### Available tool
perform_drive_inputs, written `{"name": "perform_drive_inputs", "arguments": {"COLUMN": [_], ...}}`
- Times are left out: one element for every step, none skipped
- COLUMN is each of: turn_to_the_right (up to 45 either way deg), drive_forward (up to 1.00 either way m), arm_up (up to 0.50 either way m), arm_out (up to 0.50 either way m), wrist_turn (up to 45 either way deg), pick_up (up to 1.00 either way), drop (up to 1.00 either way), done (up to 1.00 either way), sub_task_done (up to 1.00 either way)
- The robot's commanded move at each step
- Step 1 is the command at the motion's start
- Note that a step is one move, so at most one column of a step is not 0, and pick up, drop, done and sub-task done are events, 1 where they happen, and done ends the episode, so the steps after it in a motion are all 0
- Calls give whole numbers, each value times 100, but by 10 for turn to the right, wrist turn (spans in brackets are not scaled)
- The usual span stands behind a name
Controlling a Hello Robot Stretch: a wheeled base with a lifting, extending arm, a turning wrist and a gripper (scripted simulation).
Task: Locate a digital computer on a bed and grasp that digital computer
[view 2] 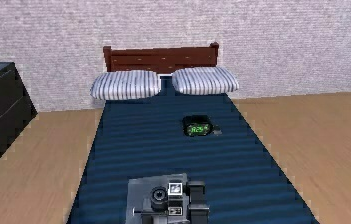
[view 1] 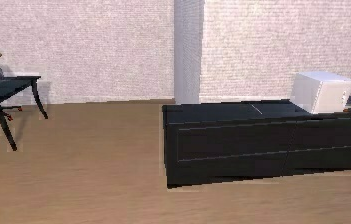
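Observation:
In the arm side view a bed [view 2: 163,150] with a dark blue striped cover runs up to a brown headboard [view 2: 161,57]. A flat grey thing, perhaps the digital computer [view 2: 139,189], lies on the cover near the bed's foot at the bottom edge. My gripper [view 2: 154,206] shows right at this grey thing, left of the two white marker squares [view 2: 174,187]. Because the grey thing lies on the bed at the gripper, I cannot tell whether the gripper holds anything. A small dark object with a green face [view 2: 196,126] sits mid-bed.
Two striped pillows [view 2: 128,85] [view 2: 203,81] lie at the headboard. A dark dresser [view 2: 3,110] stands left of the bed; it appears in the forward view [view 1: 263,140] with a white box [view 1: 321,92] on top. A dark chair [view 1: 8,95] stands far left. Wood floor lies on both sides of the bed.

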Motion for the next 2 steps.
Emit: {"name": "perform_drive_inputs", "arguments": {"turn_to_the_right": [0,0], "drive_forward": [0,0], "arm_up": [0,0], "arm_out": [0,0], "wrist_turn": [450,450], "pick_up": [0,0], "drop": [0,0], "done": [0,0], "sub_task_done": [0,0]}}
